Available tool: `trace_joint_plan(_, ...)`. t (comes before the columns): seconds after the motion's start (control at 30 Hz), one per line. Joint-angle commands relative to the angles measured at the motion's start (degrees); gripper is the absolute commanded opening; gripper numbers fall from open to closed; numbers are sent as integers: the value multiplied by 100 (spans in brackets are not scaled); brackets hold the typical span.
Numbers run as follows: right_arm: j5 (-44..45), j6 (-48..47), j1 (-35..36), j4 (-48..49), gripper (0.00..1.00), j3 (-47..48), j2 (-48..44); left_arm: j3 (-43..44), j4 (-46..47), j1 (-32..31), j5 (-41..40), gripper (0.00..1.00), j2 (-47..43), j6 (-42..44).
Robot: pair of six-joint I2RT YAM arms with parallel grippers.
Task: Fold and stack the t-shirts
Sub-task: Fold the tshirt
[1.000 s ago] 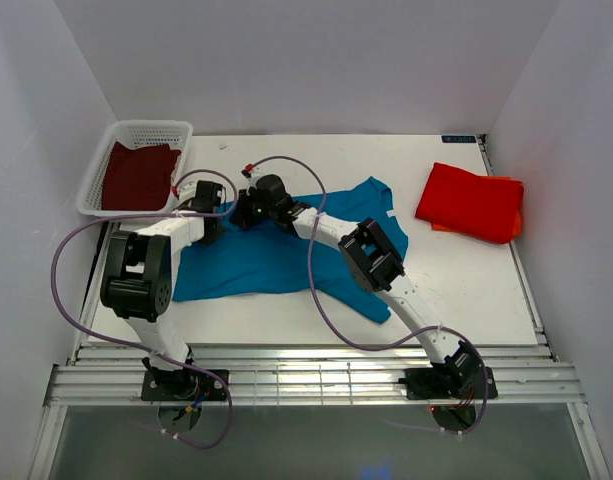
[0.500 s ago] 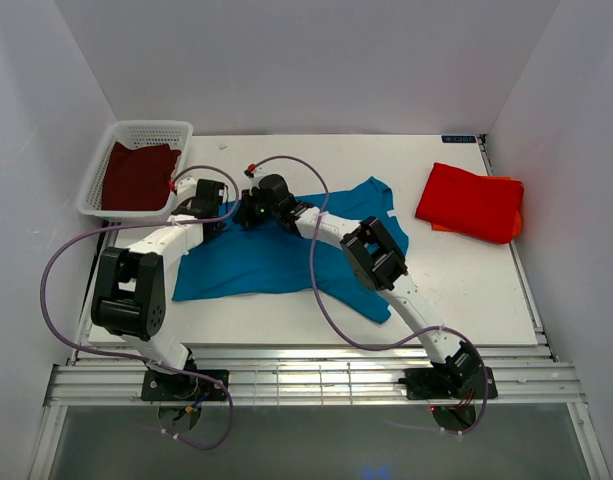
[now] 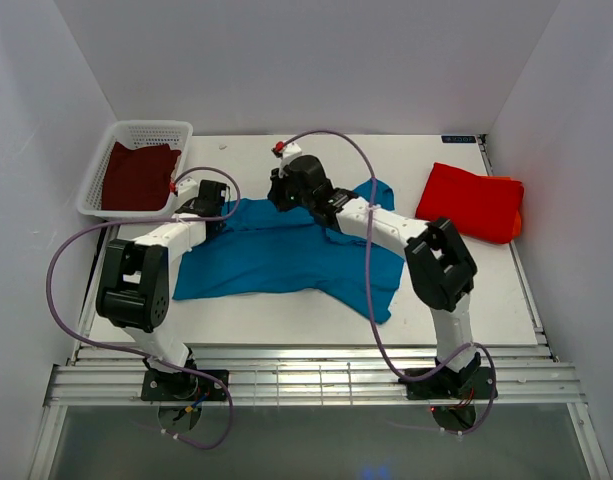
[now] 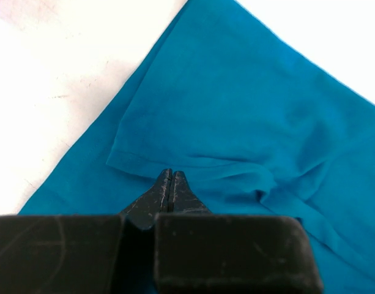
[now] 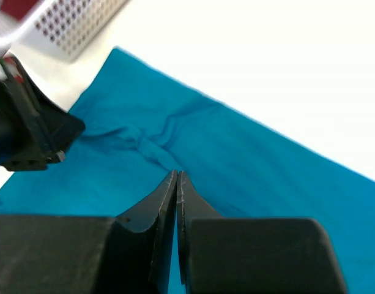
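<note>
On the white table (image 3: 426, 165), left of centre, a teal-blue t-shirt (image 3: 266, 260), spread open and lightly rumpled, one sleeve reaching toward the near edge. Lies with its far edge under both grippers. At the far left corner of the cloth, the left gripper (image 4: 170, 176): fingers (image 4: 159, 193) pressed together with no gap between them, tips set right on a hemmed fold of the shirt. Shows small creases gathering just to the right of those tips in the left wrist view. Looks pinched there, a thin bite of cloth caught between the tips. Further right along the same far edge, the right gripper (image 5: 177, 176): fingers (image 5: 159, 202) likewise closed tight, tips meeting in the air above the teal cloth. Shows a puckered ridge running across the shirt toward the left gripper, which sits at the left margin of the right wrist view. Reads as no pinch on the shirt here. Blue cloth on both sides of the closed tips and beyond them, then bare table past the far hem. On the right side of the table, well apart from both grippers, a bright red-orange t-shirt (image 3: 471, 203), folded into a flat pile. At the far left corner, a white mesh basket (image 3: 146, 128) with a dark maroon t-shirt (image 3: 136, 177) lying inside, near the left gripper.
</note>
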Motion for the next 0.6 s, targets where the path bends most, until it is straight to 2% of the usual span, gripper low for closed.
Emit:
trace_joint_plan(0.0, 1065, -398, -25, -371, 8, -432, -721, -147, 203, -10, -13, 0, -64, -73)
trace_joint_plan(0.03, 1380, -406, -34, -406, 8, -781, -949, -174, 230, -18, -30, 0, -47, -64)
trace_joint_plan(0.13, 1602, -266, -218, -477, 8, -1162, -1240, -113, 283, -18, -83, 0, 111, -29)
trace_joint_plan(0.57, 1436, 42, -1554, -582, 8, -1971, -1513, 160, 406, 17, -206, 0, 709, -12)
